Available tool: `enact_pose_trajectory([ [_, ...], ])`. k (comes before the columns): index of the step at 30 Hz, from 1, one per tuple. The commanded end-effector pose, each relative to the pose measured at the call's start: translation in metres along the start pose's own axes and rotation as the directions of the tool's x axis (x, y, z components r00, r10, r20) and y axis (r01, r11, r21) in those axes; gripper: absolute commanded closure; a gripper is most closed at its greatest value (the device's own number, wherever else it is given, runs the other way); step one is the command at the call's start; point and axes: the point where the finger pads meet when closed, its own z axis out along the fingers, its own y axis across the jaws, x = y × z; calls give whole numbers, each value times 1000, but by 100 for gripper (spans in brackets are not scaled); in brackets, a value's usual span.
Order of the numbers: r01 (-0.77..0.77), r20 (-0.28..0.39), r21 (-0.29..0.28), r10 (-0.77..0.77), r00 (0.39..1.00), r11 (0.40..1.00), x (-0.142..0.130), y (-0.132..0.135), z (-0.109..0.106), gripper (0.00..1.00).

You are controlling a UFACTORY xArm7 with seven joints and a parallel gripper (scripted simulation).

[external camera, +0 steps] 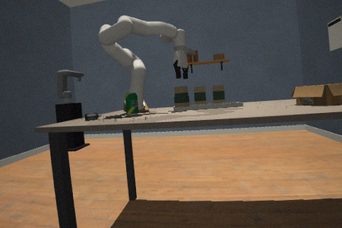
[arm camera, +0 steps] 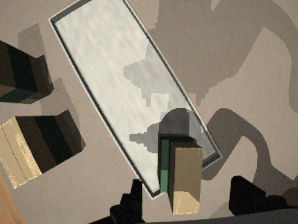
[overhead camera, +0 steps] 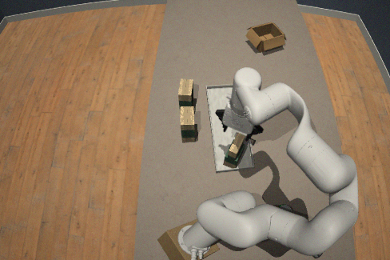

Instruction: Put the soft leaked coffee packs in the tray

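Three coffee packs, tan with a dark green band, are in view. One pack [overhead camera: 236, 150] [external camera: 181, 96] [arm camera: 180, 171] stands upright inside the white tray [overhead camera: 212, 103] [external camera: 224, 104] [arm camera: 100, 50], at the tray's end nearest the arm's base and close to the rim. Two more packs [overhead camera: 185, 90] [overhead camera: 188, 122] [external camera: 200, 95] [external camera: 218, 94] [arm camera: 23, 72] [arm camera: 40, 144] stand on the table beside the tray. My gripper [external camera: 181, 73] [arm camera: 187, 195] is open and empty. It hangs well above the pack in the tray and touches nothing.
An open cardboard box [overhead camera: 265, 36] [external camera: 317, 95] sits at the far end of the table. A green can [external camera: 132, 102] and small dark items [external camera: 92, 116] lie near the arm's base. A wall shelf [external camera: 207, 62] hangs behind the gripper.
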Motion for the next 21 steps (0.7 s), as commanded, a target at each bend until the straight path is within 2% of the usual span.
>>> enact_pose_trajectory([
  [1,136,-6,-7,-136,991,991,17,-47,-6,14],
  [2,192,-6,-8,-192,981,981,22,-69,-7,14],
  [3,192,-6,-8,-192,981,981,22,-69,-7,14],
  [4,250,-6,-8,-250,968,968,24,-93,-7,14],
  [6,250,-6,-8,-250,968,968,24,-93,-7,14],
  [8,357,-5,-6,-357,934,934,25,-139,-4,14],
  [10,357,-5,-6,-357,934,934,25,-139,-4,14],
  [12,434,-4,-1,-434,901,901,21,-175,0,14],
  [16,476,-2,2,-476,879,879,17,-196,4,14],
  [21,477,-2,2,-477,879,879,17,-197,4,14],
])
